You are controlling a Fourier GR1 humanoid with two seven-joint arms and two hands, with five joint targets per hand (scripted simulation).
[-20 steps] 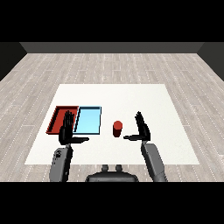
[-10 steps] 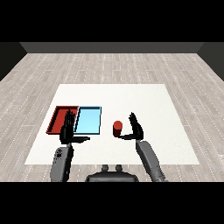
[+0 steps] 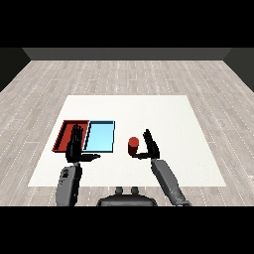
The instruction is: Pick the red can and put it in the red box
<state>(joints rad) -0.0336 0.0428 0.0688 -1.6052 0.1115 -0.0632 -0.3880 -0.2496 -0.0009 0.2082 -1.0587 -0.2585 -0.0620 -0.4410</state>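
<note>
Head view.

Item: red can (image 3: 133, 146). Upright on the white table (image 3: 149, 109), near the front edge, just right of the light blue tray (image 3: 100, 137) and well apart from the red tray (image 3: 66, 135). Not yet lifted.

Item: right hand (image 3: 150, 145). Placed just beside the can's right side; fingers straight and pointing up, thumb reaching toward the can's base. Whether thumb or palm touches the can cannot be told. Nothing held.

Item: left hand (image 3: 75, 148). Fingers straight, thumb out to the right, holding nothing; it lies over the red tray's right front corner, hiding part of that tray.

Item: trays. Red at left, light blue at right, touching side by side.

Hazards, as judged:
- Hand uncurled: a further sideways approach may push the can left or tip it before the fingers wrap round.
- Fingers closing high on the can could topple it.
- The carry must cross the light blue tray; an early release would put the can in the wrong one.
- The left hand over the red tray may obstruct the drop.
</note>
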